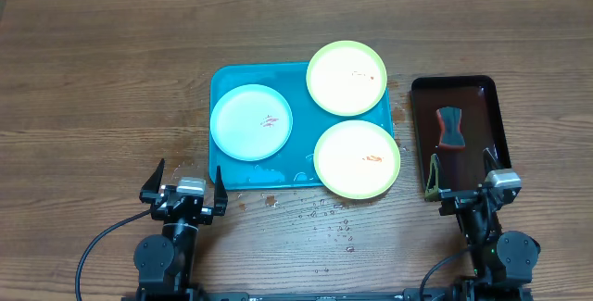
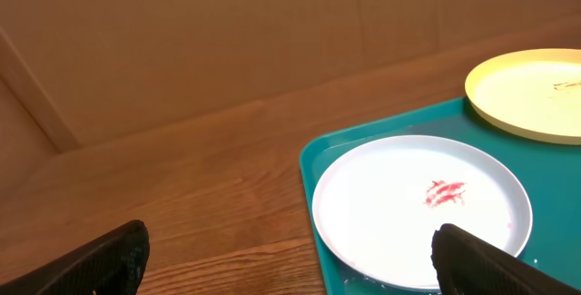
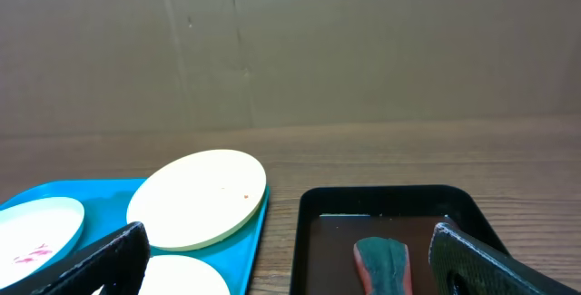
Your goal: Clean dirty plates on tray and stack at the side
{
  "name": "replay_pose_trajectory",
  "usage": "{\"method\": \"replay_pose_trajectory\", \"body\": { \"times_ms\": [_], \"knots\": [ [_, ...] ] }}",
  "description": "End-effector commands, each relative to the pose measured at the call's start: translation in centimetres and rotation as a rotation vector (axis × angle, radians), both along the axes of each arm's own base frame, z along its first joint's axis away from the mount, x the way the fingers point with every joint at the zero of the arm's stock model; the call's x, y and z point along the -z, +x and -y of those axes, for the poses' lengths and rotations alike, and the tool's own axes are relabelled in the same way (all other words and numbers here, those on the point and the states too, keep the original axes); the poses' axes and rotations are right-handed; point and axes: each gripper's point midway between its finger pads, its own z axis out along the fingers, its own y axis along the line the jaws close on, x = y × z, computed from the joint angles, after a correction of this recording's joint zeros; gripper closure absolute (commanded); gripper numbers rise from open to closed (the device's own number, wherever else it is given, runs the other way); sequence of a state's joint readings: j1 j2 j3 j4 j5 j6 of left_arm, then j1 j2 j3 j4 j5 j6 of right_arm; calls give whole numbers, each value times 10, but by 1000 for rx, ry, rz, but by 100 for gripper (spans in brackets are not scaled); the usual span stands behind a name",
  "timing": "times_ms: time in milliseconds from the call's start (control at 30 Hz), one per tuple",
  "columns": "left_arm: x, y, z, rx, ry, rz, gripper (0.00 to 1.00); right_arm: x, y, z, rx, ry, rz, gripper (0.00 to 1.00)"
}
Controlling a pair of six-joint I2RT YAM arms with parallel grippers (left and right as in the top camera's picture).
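Note:
The turquoise tray (image 1: 225, 86) lies mid-table and holds three dirty plates. A light blue plate (image 1: 250, 122) with a red smear is at its left. One yellow-green plate (image 1: 346, 78) sits at the back right, another (image 1: 357, 159) at the front right, overhanging the rim. My left gripper (image 1: 189, 193) is open and empty near the tray's front left corner; in the left wrist view the blue plate (image 2: 420, 206) is beyond the right finger's tip. My right gripper (image 1: 473, 185) is open and empty at the dark tray's near end (image 3: 290, 257).
A narrow dark brown-black tray (image 1: 488, 93) stands right of the turquoise tray and holds a red and dark green sponge (image 1: 450, 128). Water drops (image 1: 320, 213) lie on the wooden table in front of the turquoise tray. A cardboard wall stands behind the table.

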State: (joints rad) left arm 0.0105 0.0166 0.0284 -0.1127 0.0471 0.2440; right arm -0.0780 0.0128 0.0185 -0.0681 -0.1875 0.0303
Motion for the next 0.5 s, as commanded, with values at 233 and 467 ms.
{"method": "replay_pose_trajectory", "body": {
  "times_ms": [233, 467],
  "knots": [
    [-11, -1, 10, 50, -61, 41, 0, -3, 0, -1, -2, 2, 24, 0],
    [-46, -4, 10, 49, -124, 40, 0, -34, -6, -1, -3, 42, 71, 0]
  ]
}}
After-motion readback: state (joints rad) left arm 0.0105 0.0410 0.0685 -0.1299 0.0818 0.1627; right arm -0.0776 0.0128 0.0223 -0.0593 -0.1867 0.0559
